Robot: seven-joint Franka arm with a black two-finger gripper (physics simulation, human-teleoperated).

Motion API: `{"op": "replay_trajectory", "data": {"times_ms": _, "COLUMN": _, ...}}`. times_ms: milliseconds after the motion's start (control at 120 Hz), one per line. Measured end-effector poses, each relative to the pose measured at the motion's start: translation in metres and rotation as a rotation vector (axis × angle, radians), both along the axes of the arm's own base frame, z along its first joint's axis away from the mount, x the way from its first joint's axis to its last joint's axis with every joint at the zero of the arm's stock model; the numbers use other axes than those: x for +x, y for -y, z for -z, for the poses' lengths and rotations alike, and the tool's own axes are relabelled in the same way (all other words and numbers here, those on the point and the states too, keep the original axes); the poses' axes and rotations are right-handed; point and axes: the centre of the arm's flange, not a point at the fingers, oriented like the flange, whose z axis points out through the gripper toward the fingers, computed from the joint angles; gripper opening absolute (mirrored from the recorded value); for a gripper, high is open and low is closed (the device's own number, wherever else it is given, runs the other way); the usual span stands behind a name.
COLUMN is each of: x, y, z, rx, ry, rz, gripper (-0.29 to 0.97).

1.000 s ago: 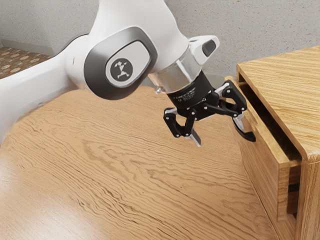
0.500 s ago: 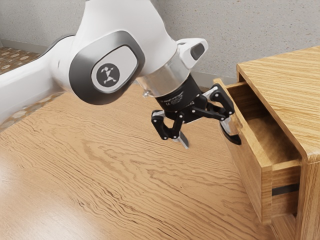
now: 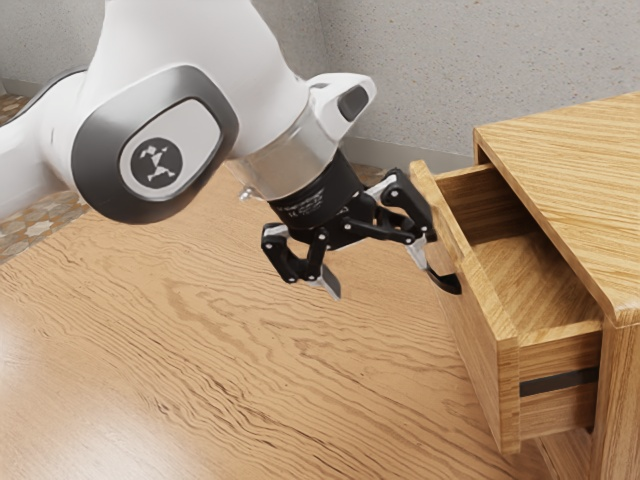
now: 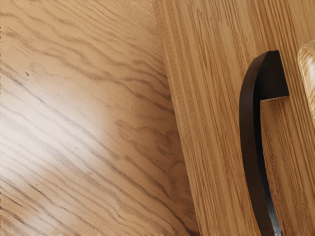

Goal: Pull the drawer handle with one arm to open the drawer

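Exterior view: my pincer [image 3: 378, 272] gaped wide, clasping nothing, one finger hooked behind the black drawer handle [image 3: 449, 284], which ran crosswise to it; the partly open wooden drawer [image 3: 482, 340] lay just beyond.

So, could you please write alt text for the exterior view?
A wooden drawer stands partly pulled out of its cabinet, one of a white Franka arm's open black fingers at its dark handle. A wood-grain table lies beneath the arm.
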Motion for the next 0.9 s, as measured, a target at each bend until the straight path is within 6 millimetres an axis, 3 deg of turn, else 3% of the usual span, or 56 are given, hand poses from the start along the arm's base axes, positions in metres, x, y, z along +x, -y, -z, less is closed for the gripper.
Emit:
{"op": "replay_trajectory", "data": {"times_ms": 217, "x": 0.001, "y": 0.007, "z": -0.003, "rx": -0.006, "ry": 0.023, "rz": 0.012, "gripper": 0.68}}
{"op": "replay_trajectory", "data": {"times_ms": 675, "x": 0.012, "y": -0.001, "z": 0.02, "rx": 0.03, "ry": 0.032, "rz": -0.007, "gripper": 0.68}}
{"op": "replay_trajectory", "data": {"times_ms": 900, "x": 0.005, "y": -0.022, "z": 0.015, "rx": 0.038, "ry": 0.042, "rz": -0.041, "gripper": 0.68}}
